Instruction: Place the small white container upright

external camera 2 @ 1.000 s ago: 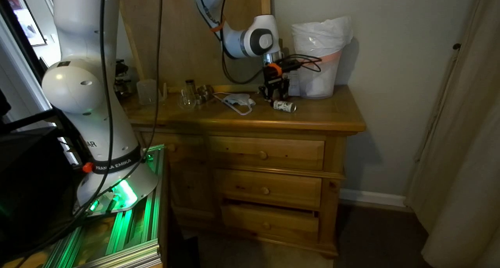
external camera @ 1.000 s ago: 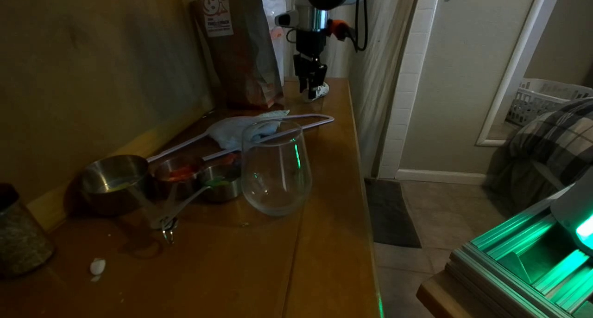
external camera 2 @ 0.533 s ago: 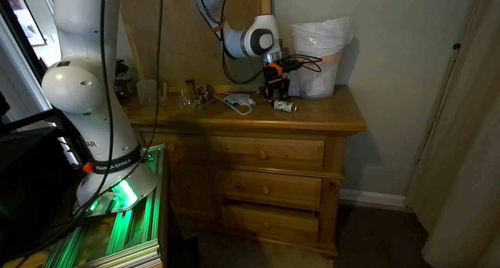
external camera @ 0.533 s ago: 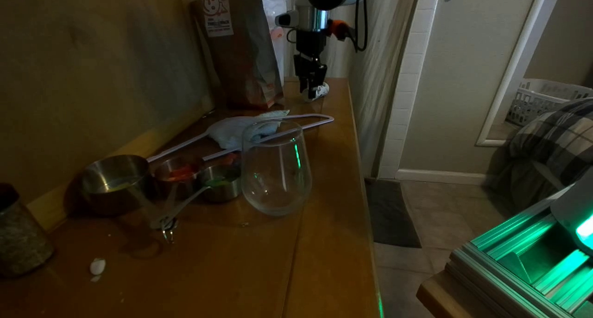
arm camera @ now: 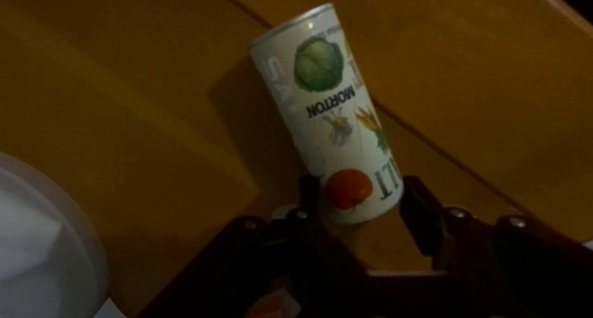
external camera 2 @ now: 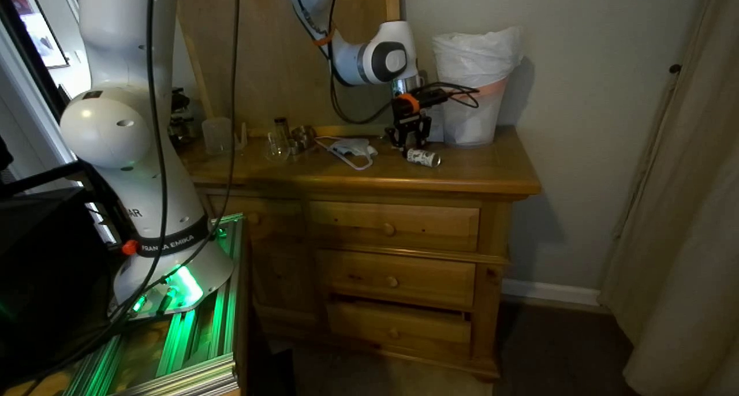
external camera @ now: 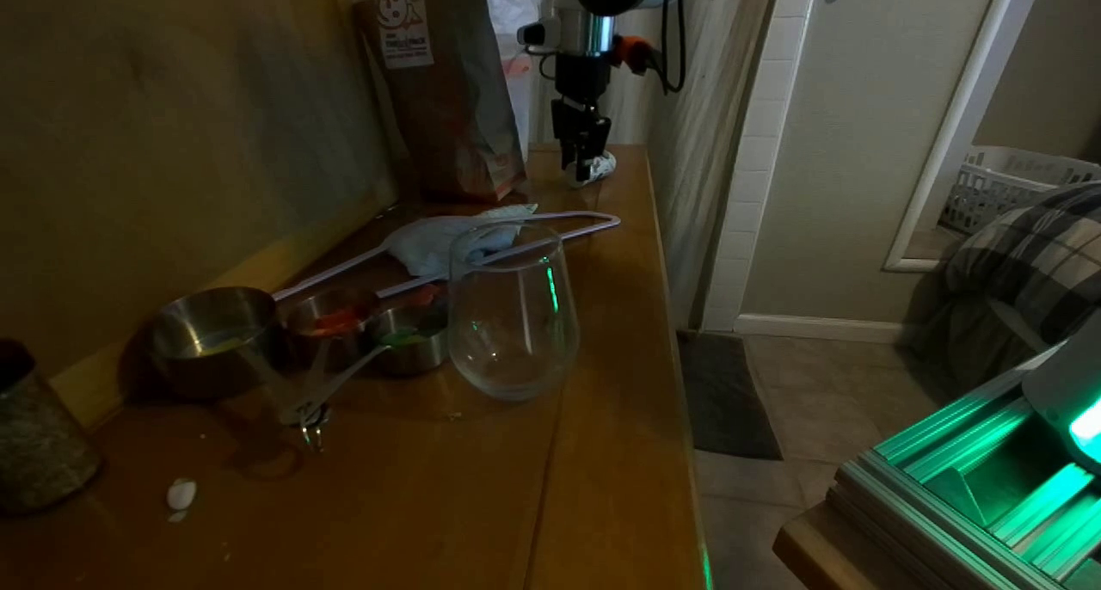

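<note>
White cylindrical can (arm camera: 331, 118) on its side, MORTON lettering (arm camera: 331, 102) legible only in wrist view, black 2-fingered gripper (arm camera: 358, 193) clamped around 1 end, both slightly shifted from earlier

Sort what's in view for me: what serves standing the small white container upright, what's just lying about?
Job:
small white container, on its side
claw, astride one end

Lying about:
clear glass cup
metal measuring cups
hanger
paper bag
white scrap
</note>
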`<state>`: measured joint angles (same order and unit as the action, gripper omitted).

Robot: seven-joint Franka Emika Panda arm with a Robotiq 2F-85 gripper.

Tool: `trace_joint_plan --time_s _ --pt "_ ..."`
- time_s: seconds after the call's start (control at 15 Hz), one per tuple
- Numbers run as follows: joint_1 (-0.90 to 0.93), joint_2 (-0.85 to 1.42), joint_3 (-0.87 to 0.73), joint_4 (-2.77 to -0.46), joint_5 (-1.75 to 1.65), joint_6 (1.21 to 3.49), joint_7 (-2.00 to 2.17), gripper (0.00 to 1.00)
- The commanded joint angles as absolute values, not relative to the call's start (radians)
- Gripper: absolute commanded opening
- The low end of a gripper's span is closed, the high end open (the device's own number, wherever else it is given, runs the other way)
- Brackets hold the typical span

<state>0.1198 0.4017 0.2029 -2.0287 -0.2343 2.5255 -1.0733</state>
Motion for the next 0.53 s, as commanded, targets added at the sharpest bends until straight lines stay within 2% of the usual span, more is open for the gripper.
trace_joint_plan --time_s 0.0,0.47 --pt "0.093 0.347 0.217 -2.06 -0.192 2.525 -1.074 0.23" --pt "0.009 0.209 0.263 -2.135 0.074 2.551 -1.132 0.23"
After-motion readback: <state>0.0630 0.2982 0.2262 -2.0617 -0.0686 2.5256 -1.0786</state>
